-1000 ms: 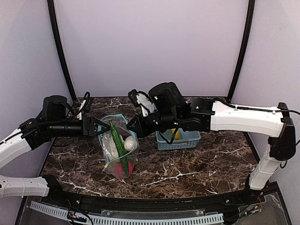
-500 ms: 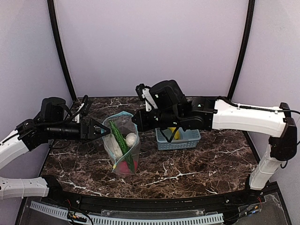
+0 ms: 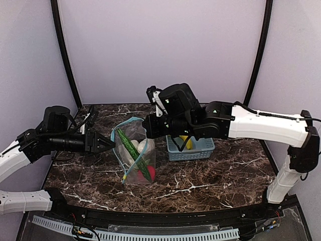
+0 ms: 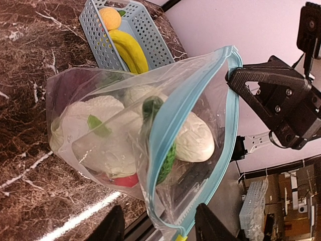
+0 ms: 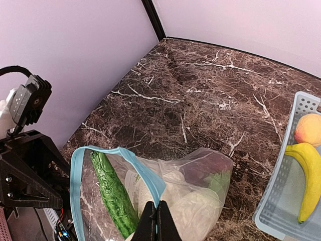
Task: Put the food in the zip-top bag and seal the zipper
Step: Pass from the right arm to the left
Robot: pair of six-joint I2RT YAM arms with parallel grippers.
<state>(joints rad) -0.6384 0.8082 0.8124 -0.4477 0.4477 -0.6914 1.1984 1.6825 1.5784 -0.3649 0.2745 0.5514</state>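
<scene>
the near edge of the dark marble table (image 3: 215, 175) runs across the bottom of the overhead view. a little farther in, left of centre, the clear bag (image 3: 131, 133) stands upright on the table with its mouth gaping toward the upper left.

the left gripper (image 3: 110, 143) sits at the bag's left rim with its fingers spread apart. in its own camera the teal zipper (image 4: 232, 110) curves down between the two fingers at the bottom edge of the frame, and neither finger looks pressed on it. the right gripper (image 5: 155, 211) is clamped tight, pinching the bag's rim at the top right of the mouth.

inside the bag a green cucumber (image 3: 134, 153) leans on a slant, its top end toward the upper left. a white cauliflower (image 3: 145, 147) lies just beside it on the right, and a red apple (image 3: 149, 173) sits at the bottom.

farther back, right of the bag, the light blue basket (image 3: 193, 152) holds a yellow banana (image 5: 306, 175) and an orange (image 5: 308, 128) side by side. behind everything is a plain lilac wall (image 3: 160, 50).
</scene>
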